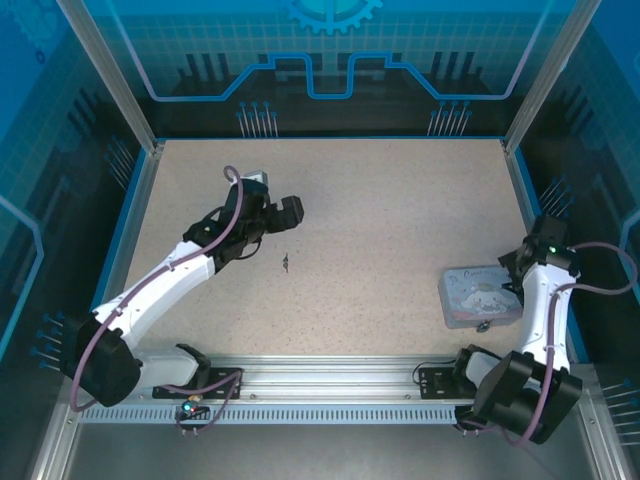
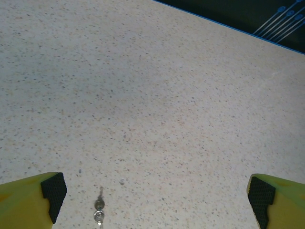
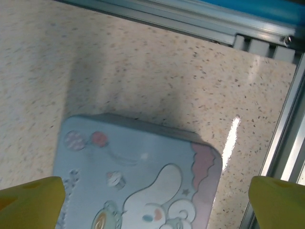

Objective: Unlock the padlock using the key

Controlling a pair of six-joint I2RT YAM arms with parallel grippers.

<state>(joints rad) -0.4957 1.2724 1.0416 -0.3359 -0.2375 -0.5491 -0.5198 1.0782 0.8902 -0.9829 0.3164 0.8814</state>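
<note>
The key (image 1: 287, 263) is a tiny dark sliver lying flat on the speckled table, left of centre. In the left wrist view the key (image 2: 99, 211) lies on a small ring near the bottom edge, close to the left fingertip (image 2: 53, 190). My left gripper (image 1: 280, 225) hovers just behind the key, open (image 2: 155, 205) and holding nothing. The padlock (image 1: 483, 326) is a tiny dark speck at the near edge of the pale blue tin (image 1: 478, 295). My right gripper (image 1: 512, 278) is open (image 3: 155, 205) above the tin (image 3: 138, 171), its yellow fingers wide on either side.
An aluminium rail (image 1: 330, 385) runs along the near table edge, and the same rail (image 3: 190, 21) is close to the tin. Blue-edged walls (image 1: 330, 140) bound the table at the back and sides. Speckled tabletop (image 1: 400, 220) stretches between the two arms.
</note>
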